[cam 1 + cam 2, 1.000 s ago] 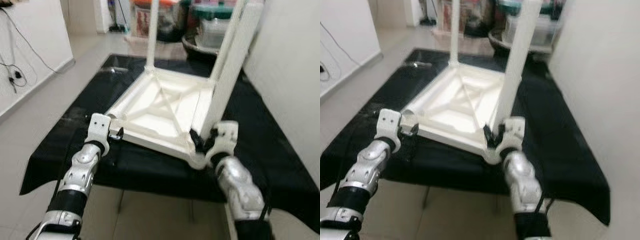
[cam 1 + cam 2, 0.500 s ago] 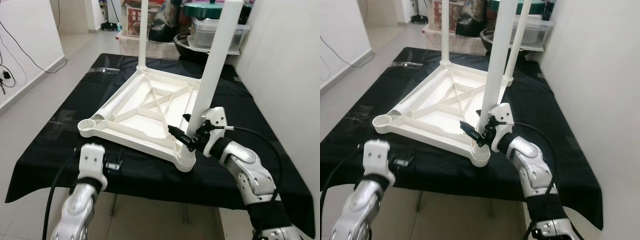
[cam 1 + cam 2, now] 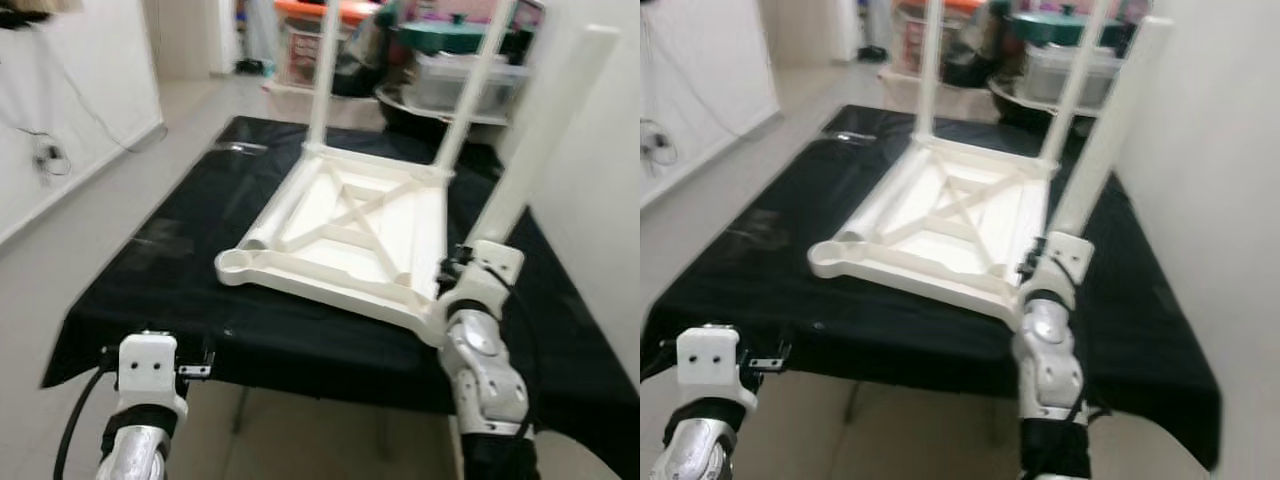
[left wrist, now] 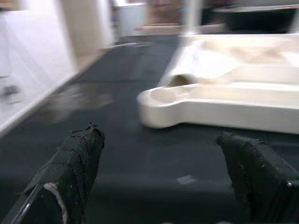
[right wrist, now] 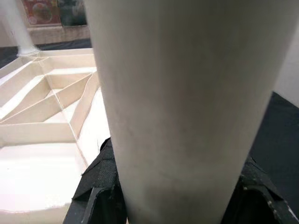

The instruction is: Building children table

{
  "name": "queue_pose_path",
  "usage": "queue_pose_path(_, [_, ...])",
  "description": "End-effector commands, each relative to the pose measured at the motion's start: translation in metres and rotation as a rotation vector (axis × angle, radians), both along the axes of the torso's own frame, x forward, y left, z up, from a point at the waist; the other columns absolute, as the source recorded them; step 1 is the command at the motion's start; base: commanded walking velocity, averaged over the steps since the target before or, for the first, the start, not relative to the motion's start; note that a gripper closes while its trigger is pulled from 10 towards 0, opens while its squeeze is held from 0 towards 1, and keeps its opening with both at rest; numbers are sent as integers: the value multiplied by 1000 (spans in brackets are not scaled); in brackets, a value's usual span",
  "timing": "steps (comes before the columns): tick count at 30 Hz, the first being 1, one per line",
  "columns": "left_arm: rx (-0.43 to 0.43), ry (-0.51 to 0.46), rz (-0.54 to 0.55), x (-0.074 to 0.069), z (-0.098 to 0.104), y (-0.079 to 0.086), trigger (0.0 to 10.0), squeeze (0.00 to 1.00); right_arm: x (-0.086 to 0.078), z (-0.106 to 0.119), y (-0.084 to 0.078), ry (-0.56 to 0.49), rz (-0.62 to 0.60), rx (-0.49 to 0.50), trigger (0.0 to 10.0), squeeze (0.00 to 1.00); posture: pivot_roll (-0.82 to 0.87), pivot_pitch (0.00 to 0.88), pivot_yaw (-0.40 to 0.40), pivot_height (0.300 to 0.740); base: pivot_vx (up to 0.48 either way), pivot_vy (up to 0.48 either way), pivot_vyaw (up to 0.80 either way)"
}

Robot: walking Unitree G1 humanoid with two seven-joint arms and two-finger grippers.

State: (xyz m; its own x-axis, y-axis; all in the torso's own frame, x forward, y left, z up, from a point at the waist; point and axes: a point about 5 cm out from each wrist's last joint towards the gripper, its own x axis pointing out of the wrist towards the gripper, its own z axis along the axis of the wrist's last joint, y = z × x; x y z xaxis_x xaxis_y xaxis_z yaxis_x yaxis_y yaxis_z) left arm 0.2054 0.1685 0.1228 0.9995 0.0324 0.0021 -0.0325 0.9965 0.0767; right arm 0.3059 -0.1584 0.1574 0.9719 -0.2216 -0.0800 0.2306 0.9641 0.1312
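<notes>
We've got the white plastic kids' table (image 3: 345,225) lying upside down on the black-covered tabletop (image 3: 180,240), ribbed underside up. Two legs (image 3: 322,75) stand seated in the far corner sockets. Near-left corner socket (image 3: 236,264) sits empty.

Right gripper (image 5: 173,186) has a third leg (image 3: 540,140) between its fingers, clamped around the lower end, at the near-right corner. Leg leans, top tilted off to the right. We can't tell whether the foot is in the socket yet; the wrist blocks it.

Left gripper (image 4: 163,182) hangs low at the tabletop's near edge, fingers (image 4: 77,161) spread wide, holding nothing, facing the empty socket.

Handling, our read: hollow moulded plastic, light, stiff, smooth enough to slip under a side load. Low grip near the socket end looks best for steering the leg upright. The frame will likely slide on the cloth when pushed, so bracing its near-left rim with the left gripper seems sensible.
</notes>
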Motion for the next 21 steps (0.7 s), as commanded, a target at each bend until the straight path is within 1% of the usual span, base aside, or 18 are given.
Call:
queue_pose_path(1, [-1, 25, 4, -4, -1, -1, 10000, 0, -4, 26, 29, -130, 262, 24, 10000, 0, 175, 0, -91, 740, 0, 0, 0])
queue_pose_path(2, [-1, 25, 4, -4, -1, -1, 10000, 0, -4, 26, 29, -130, 262, 24, 10000, 0, 175, 0, -91, 740, 0, 0, 0])
queue_pose_path(3, [-1, 28, 5, -5, -1, -1, 10000, 0, -5, 31, 36, -159, 325, 30, 10000, 0, 167, 0, -87, 740, 0, 0, 0])
queue_pose_path(4, [-5, 28, 2, -4, -1, -2, 10000, 0, -3, 36, 35, -189, 360, 19, 10000, 0, 166, 0, -87, 740, 0, 0, 0])
queue_pose_path(5, [-8, 27, -4, -3, -1, -3, 10000, 0, -1, 39, 31, -211, 382, 19, 10000, 1000, 168, 0, -89, 740, 0, 0, 0])
queue_pose_path(7, [-11, 25, -11, -3, 0, -6, 10000, 0, 3, 48, 28, -216, 485, 6, 10000, 1000, 166, 0, -94, 740, 0, 0, 0])
queue_pose_path(9, [-11, 25, -11, -3, 0, -6, 10000, 0, 3, 48, 28, -216, 485, 6, 10000, 1000, 166, 0, -94, 740, 0, 0, 0])
queue_pose_path(10, [-15, 27, -8, -3, -1, -6, 10000, 0, 5, 52, 25, -216, 531, -7, 10000, 0, 166, 0, -97, 740, 0, 0, 0])
queue_pose_path(11, [-15, 27, -8, -3, -1, -6, 10000, 0, 5, 52, 25, -216, 531, -7, 10000, 0, 166, 0, -97, 740, 0, 0, 0])
queue_pose_path(13, [-19, 28, -4, -4, -1, -7, 10000, 0, 6, 55, 24, -214, 609, -45, 10000, 0, 168, 0, -102, 740, 0, 0, 0])
queue_pose_path(14, [-21, 29, -3, -3, -1, -7, 10000, 0, 8, 56, 22, -211, 707, -89, 10000, 0, 178, 0, -103, 740, 0, 0, 0])
queue_pose_path(15, [-22, 28, -3, -4, 0, -7, 10000, 0, 6, 52, 25, -207, 896, -154, 10000, 0, 178, 0, -100, 740, 0, 0, 0])
queue_pose_path(16, [-22, 28, -5, -5, 0, -7, 10000, 0, 2, 48, 26, -196, 1027, -193, 10000, 0, 178, 0, -100, 740, 0, 0, 0])
queue_pose_path(17, [-21, 28, -5, -5, 0, -7, 10000, 0, 0, 40, 29, -159, 1132, -216, 9373, 0, 183, 0, -103, 740, 0, 0, 0])
queue_pose_path(18, [-21, 28, -5, -5, 0, -7, 10000, 0, 0, 40, 29, -159, 1132, -216, 9373, 0, 183, 0, -103, 740, 0, 0, 0])
queue_pose_path(19, [-23, 29, -3, -5, 0, -7, 10000, 0, 2, 34, 32, -129, 1177, -215, 6392, 0, 183, 0, -102, 740, 0, 0, 0])
queue_pose_path(20, [-25, 30, -2, -5, 0, -7, 10000, 0, 7, 27, 34, -80, 1172, -192, 0, 0, 183, 0, -102, 740, 0, 0, 0])
queue_pose_path(21, [-26, 29, -3, -4, 0, -8, 10000, 0, 12, 20, 36, -34, 1146, -193, 0, 0, 186, 0, -102, 740, 0, 0, 0])
